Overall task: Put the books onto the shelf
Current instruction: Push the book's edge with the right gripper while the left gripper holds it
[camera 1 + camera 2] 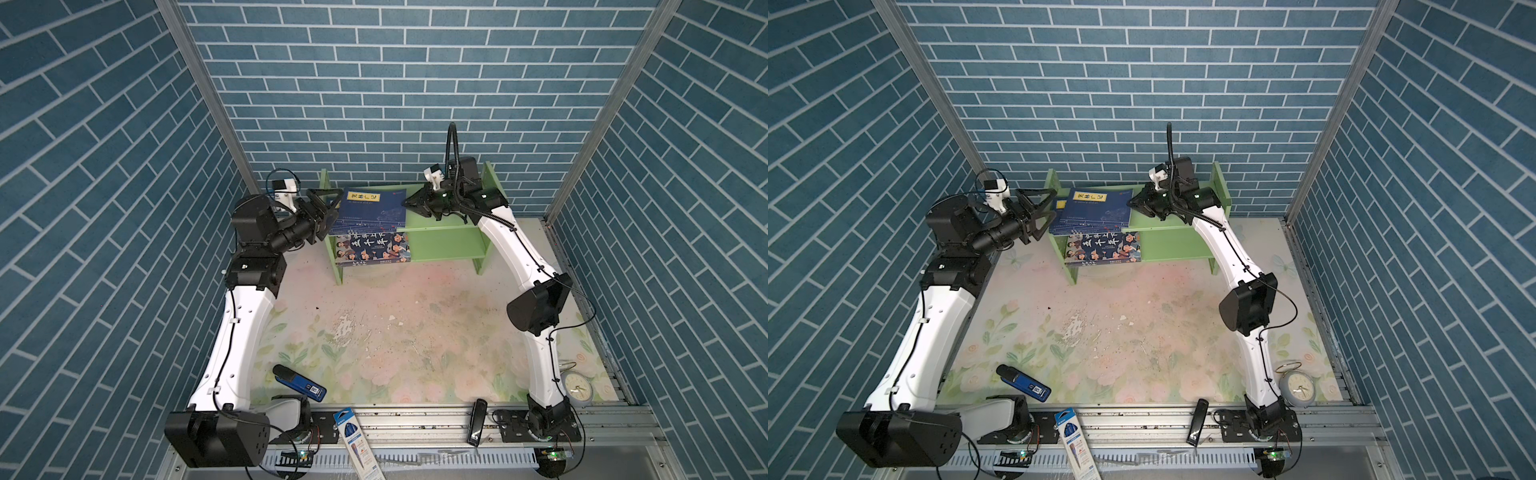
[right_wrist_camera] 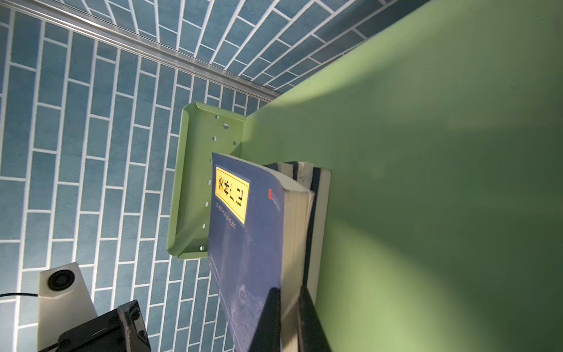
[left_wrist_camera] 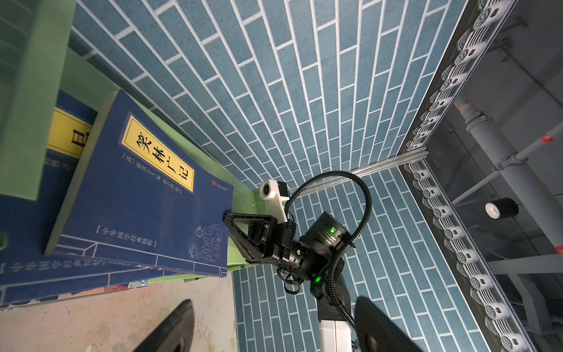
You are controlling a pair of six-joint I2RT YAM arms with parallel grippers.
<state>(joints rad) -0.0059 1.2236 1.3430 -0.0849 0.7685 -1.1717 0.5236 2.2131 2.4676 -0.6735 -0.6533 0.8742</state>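
Books: the navy stack (image 1: 372, 210) lies flat on the upper tier of the shelf (image 1: 446, 248), upper centre in both top views. The cartoon-cover book (image 1: 374, 249) lies flat on the lower tier beneath it, jutting past the front edge.
Handling: these look like paperbacks, fairly light and firm through the page block but floppy at the covers. The glossy covers will probably slide on one another.
Where to hold: the free page edge or a corner, pinching cover and pages together.
Right gripper (image 1: 405, 203): closed on the page edge of the top navy book (image 2: 249, 243). Its fingers (image 2: 269, 320) sit either side of the white pages, though the frame's lower edge crops the contact, so the grip is only probable.
Left gripper (image 1: 332, 210): jaws wide apart and empty, just beside the shelf's left side panel.
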